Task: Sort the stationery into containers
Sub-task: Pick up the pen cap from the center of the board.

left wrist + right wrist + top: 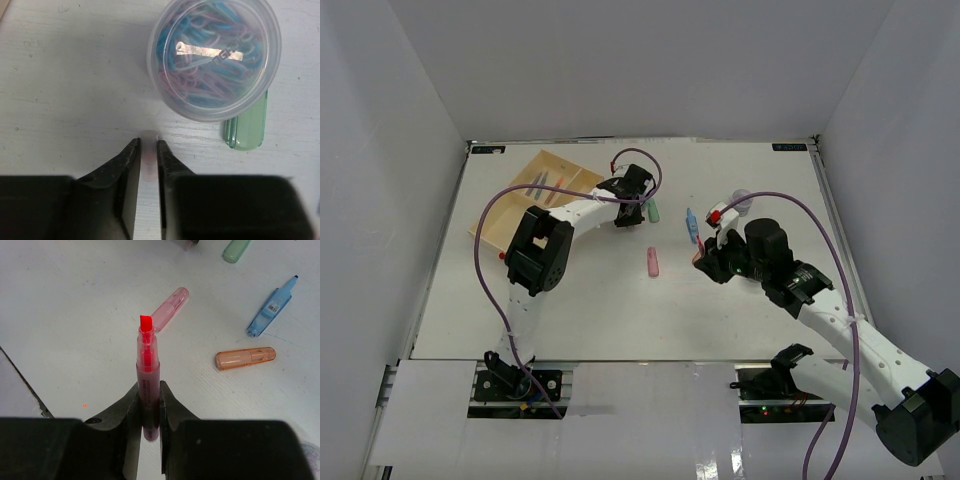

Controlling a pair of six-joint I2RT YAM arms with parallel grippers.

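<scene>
Left wrist view: thin pale pink highlighter cap gripped lengthwise, pale cream-yellow divided tray (500,215) off to the left

The left end effector (148,144) was seen closed on the highlighter cap, one finger pressed to each side. The cap's long axis was aligned with the fingers, and its tip stopped just short of a round clear plastic jar of coloured paper clips (214,55). A green translucent marker (247,127) was partly hidden behind that jar.

In the top external view the tray was found near this end effector, on its left and slightly farther back. The left arm was therefore judged the nearer one. The right end effector (149,387) was clenched on an uncapped red highlighter (148,355), well apart from the tray.

The white surface (65,90) was flat and scuffed. With the jar so close, a lift was judged necessary before any swing.
</scene>
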